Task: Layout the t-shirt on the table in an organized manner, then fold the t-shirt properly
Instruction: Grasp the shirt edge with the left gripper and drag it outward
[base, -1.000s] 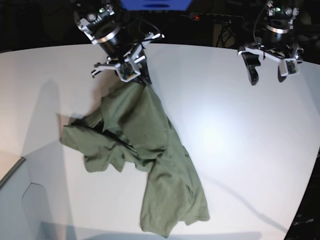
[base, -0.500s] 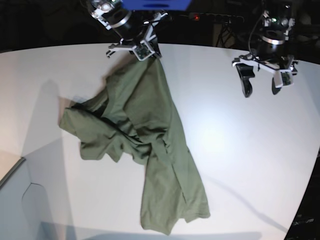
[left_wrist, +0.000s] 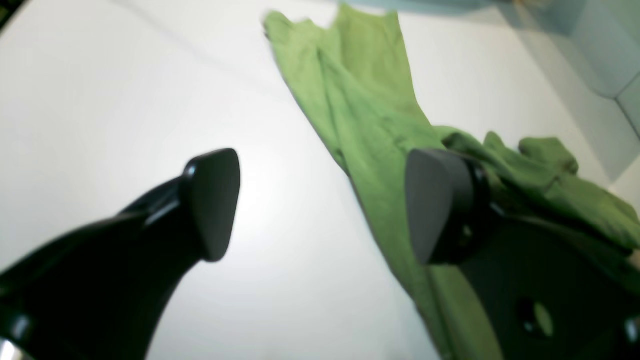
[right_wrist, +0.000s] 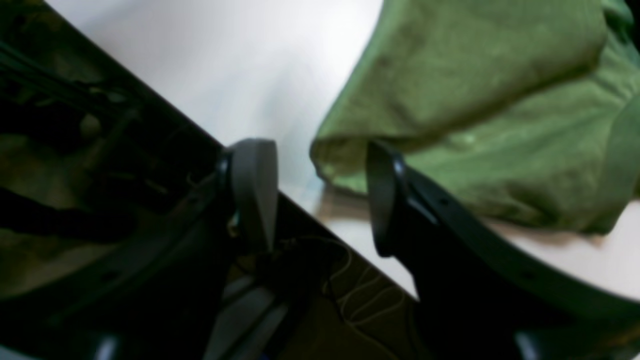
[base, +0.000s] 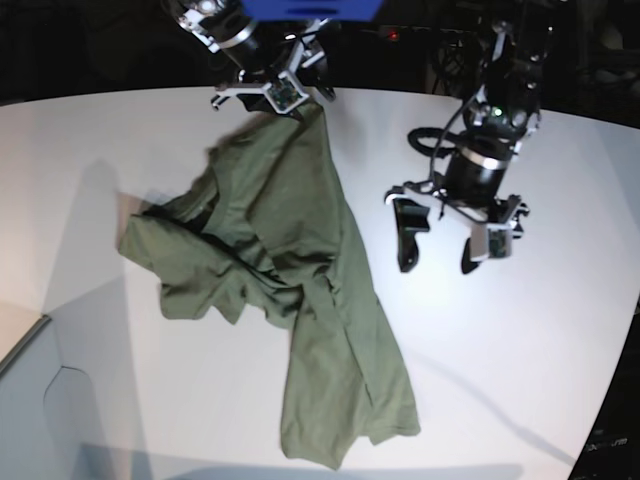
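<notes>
The right claw (right_wrist: 320, 195) is being opened at the far edge of the desk (base: 560, 350), at about 12 o'clock in the base view: half a second earlier the shirt corner was being pinched there, and now the two fingers are being shown parted in the right wrist view, with the folded edge of the t-shirt (base: 285, 270) lying just beyond the gap and not clamped. The release is judged to mean that the stretch of this corner toward the far edge is finished. Over the same second the left claw (base: 440, 245) is being brought down and inward from the 2 o'clock corner to a spot near 3 o'clock, just beside the shirt's right edge; its jaws are being held wide apart and nothing is being carried between them. The garment is being left on the desk as a long diagonal strip from 12 o'clock down to 6 o'clock, with a crumpled mass bunching out toward 9 o'clock, so the layout step is judged unfinished and folding not yet started. No brand, label or legible writing is being shown on the shirt or elsewhere in these views.
</notes>
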